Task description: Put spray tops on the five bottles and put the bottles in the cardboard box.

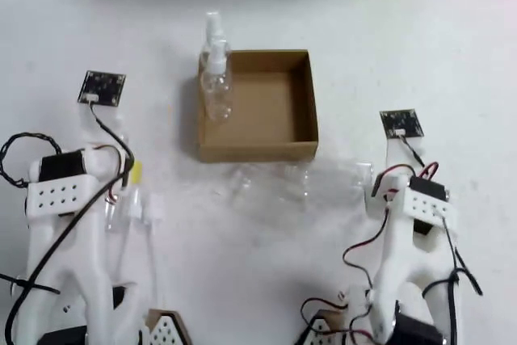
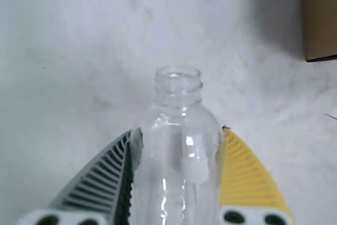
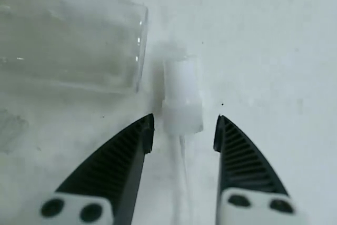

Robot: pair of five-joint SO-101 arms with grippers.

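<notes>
One low-held left tool [image 2: 178, 133] clamps a bottle [image 2: 178, 90].

White table [image 1: 404, 46] on which a cardboard box [image 1: 266, 149], clear bottles [image 1: 299, 183] and spray tops [image 1: 153, 206] are laid out.

The cardboard box is set open-topped near the middle of the table, towards its far side. Just in front of the box's near wall, the clear bottles are laid on their sides in a loose row; their number cannot be made out against the white surface. Just beside the flat end of one lying bottle [image 3: 68, 40], a white spray top [image 3: 181, 104] is laid flat, its thin tube stretched away from the bottle. The other spray tops are seen on the near left part of the table. Two capped bottles [image 1: 215, 70] are stood upright at the box's left wall; whether inside or outside it cannot be told.
</notes>
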